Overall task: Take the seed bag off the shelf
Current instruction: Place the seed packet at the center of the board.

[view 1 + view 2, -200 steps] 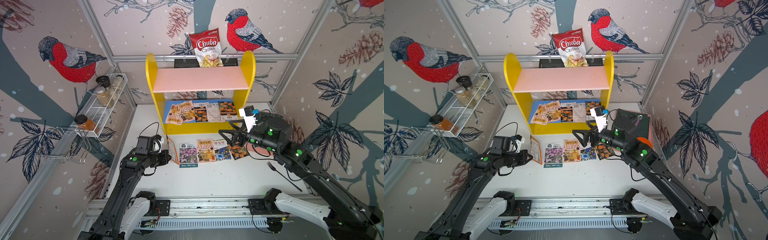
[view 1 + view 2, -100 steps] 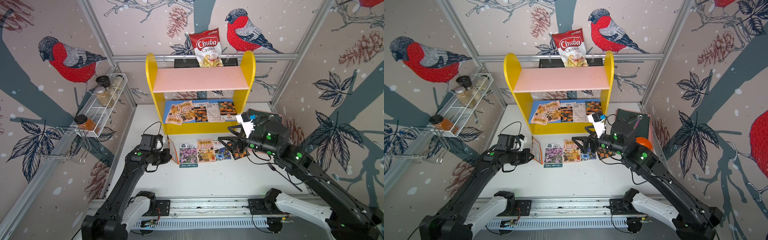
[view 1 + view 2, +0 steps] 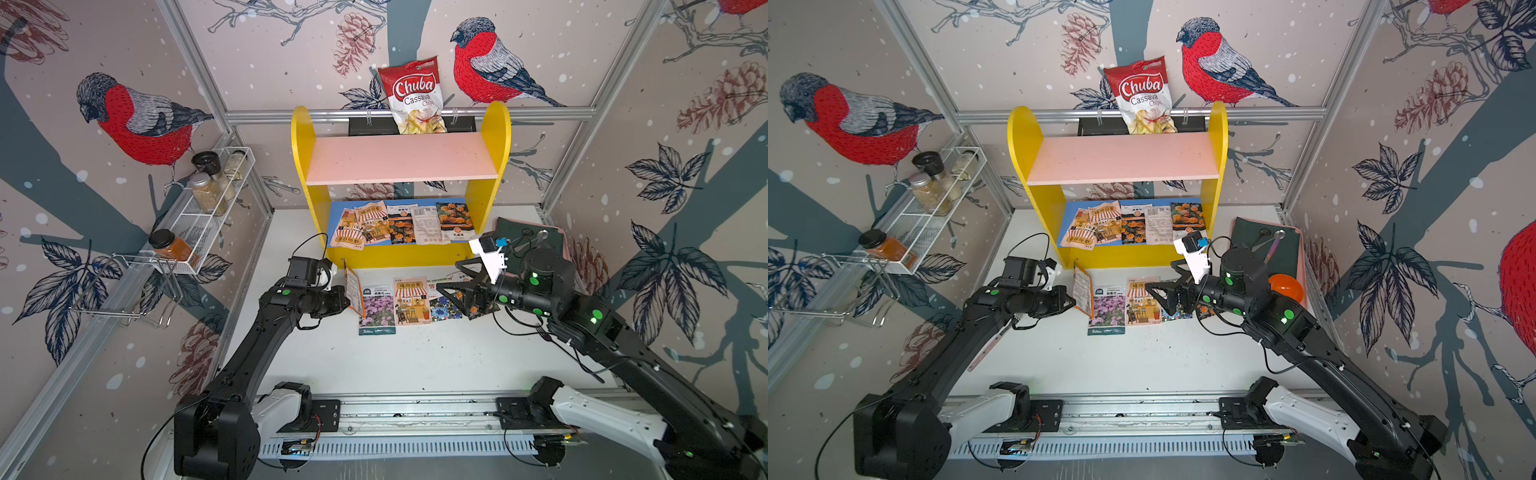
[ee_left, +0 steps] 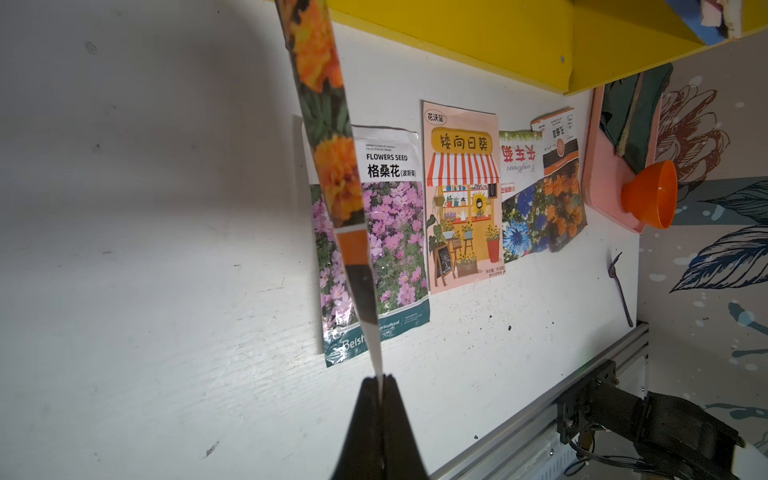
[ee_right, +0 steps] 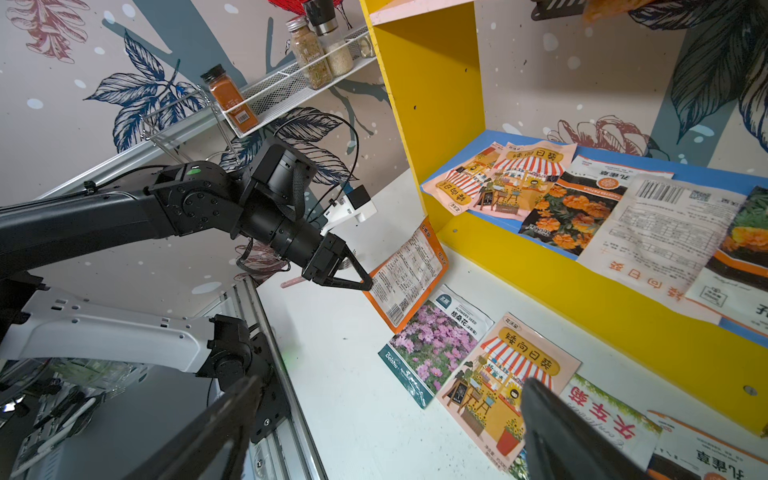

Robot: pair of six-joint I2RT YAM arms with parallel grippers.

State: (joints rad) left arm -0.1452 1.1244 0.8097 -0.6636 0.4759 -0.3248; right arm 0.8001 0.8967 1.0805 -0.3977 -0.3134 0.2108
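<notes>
Yellow side panels, a pink upper board and a blue lower board make up the shelf (image 3: 300,166), which is set at the back edge of the white tabletop (image 3: 415,361). An orange-flowered seed bag (image 3: 353,286) is held off the shelf, on edge, just in front of its left front corner, pinched at one end by the closed jaws of the left gripper (image 4: 379,380). Whether its lower edge touches the tabletop cannot be told. The right gripper (image 3: 448,275) is held with jaws wide apart, gripping nothing, above the right end of a row of packets (image 3: 411,301) laid flat along the shelf's front. The last of the row are partly covered by it in both top views. More packets (image 3: 399,224) are spread overlapping on the blue board. In the left wrist view a pink-flower packet (image 4: 374,232) is partly covered by the held seed bag. A pink tray (image 4: 598,166) with a dark cloth lies at the tabletop's right edge, partly hidden by the right arm in the top views. An orange funnel (image 4: 650,195) is seen at its near rim, and a fork (image 4: 620,286) lies close by. A wire rack (image 3: 199,230) with jars is mounted beyond the left edge. A chips bag (image 3: 415,95) is hung behind the shelf, its bottom cut off by the pink board.
</notes>
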